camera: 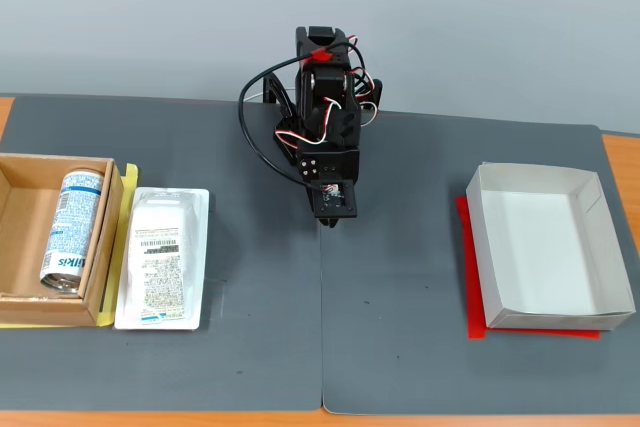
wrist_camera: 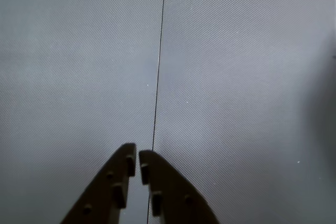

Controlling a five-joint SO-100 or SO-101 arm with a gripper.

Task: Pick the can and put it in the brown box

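Grey mat (wrist_camera: pixel 236 77) lies under the empty tool (wrist_camera: pixel 137 153), jaws nearly closed.

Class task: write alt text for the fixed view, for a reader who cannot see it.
A can lies in a brown box at left, beside a blister pack. The black arm sits folded at centre, and an empty white box is at right.
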